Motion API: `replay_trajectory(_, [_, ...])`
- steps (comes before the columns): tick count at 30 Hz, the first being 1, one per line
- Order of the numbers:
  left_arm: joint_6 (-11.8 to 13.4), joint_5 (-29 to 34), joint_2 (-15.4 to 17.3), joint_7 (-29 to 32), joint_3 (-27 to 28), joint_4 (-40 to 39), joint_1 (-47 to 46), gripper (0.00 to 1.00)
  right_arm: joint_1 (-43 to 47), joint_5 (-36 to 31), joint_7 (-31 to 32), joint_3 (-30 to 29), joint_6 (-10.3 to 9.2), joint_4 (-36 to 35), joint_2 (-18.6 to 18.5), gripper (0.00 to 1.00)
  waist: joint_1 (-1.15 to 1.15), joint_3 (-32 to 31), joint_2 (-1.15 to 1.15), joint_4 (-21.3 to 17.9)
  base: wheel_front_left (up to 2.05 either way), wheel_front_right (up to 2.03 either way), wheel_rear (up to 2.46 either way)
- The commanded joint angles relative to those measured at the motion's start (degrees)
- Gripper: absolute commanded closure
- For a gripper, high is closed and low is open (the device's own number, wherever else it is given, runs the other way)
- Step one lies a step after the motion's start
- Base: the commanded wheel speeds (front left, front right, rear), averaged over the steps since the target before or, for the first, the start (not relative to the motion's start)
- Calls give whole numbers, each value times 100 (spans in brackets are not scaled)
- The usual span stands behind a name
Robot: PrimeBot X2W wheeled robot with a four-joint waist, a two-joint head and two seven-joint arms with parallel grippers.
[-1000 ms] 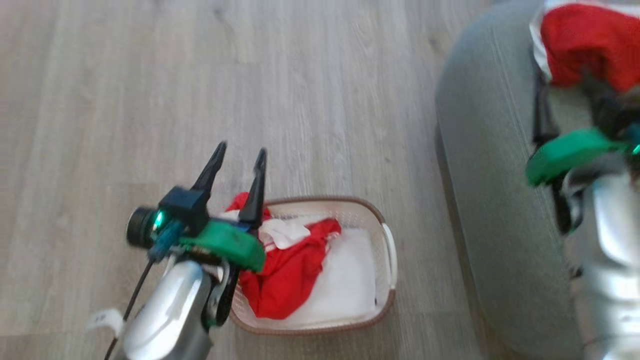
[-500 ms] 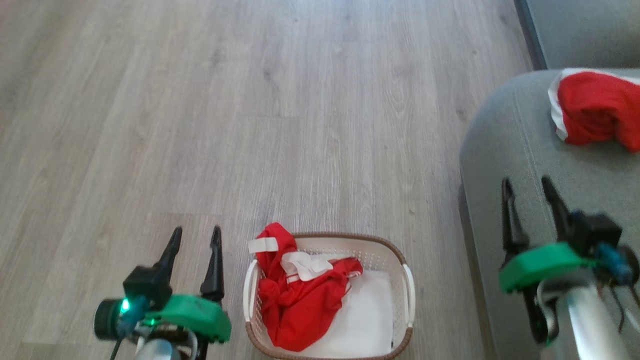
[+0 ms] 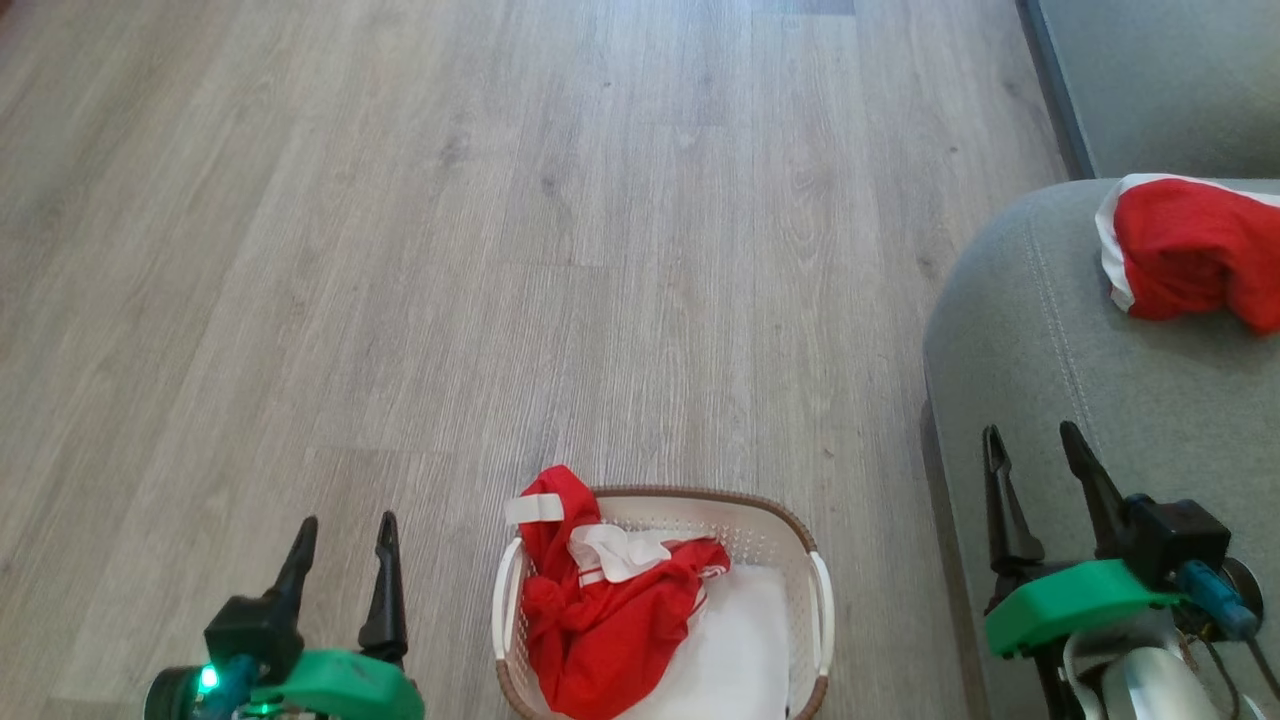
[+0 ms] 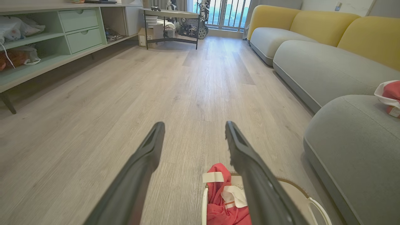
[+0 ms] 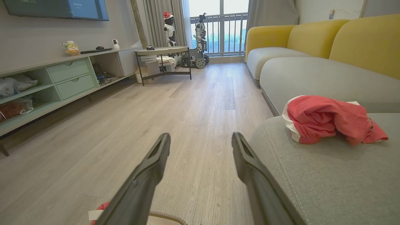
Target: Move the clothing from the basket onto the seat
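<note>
The white basket (image 3: 818, 610) with its brown rim sits on the floor at the bottom centre of the head view, holding red-and-white clothing (image 3: 585, 620) that spills over its far left corner; the same bundle (image 4: 223, 200) appears below my left fingers. One red garment (image 3: 1190, 250) lies on the grey-green seat (image 3: 1040, 330) at the right, also visible as the garment (image 5: 325, 120) on the seat (image 5: 328, 178). My left gripper (image 3: 342, 535) stands open left of the basket, empty. My right gripper (image 3: 1030, 445) stands open over the seat's front edge, empty.
Pale wood floor (image 3: 500, 250) stretches ahead. A low green shelf unit (image 5: 62, 81) runs along the left wall, a small table (image 5: 162, 59) stands far ahead, and more grey and yellow sofa sections (image 4: 312, 47) line the right side.
The head camera has swung, so the basket now sits centred and lower. Both arms have drawn back to the lower corners; the right gripper has come away from the garment on the seat.
</note>
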Motion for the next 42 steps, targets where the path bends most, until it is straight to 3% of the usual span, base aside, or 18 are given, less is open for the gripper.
replay_trajectory(1, [-11,41,26,-29,223,-212,-190,0,-92,6,-53,152,-2,-231,-19,0,1,-5,0,1,0,0,0])
replay_trajectory(32, [-371,338,-241,-29,478,-83,-135,0,57,76,-53,256,-2,-222,-18,0,1,-69,0,-56,0,0,0])
replay_trajectory(42, [-556,518,-266,-29,288,141,-401,0,13,-6,-53,33,-2,-356,-18,0,1,255,0,-123,0,0,0])
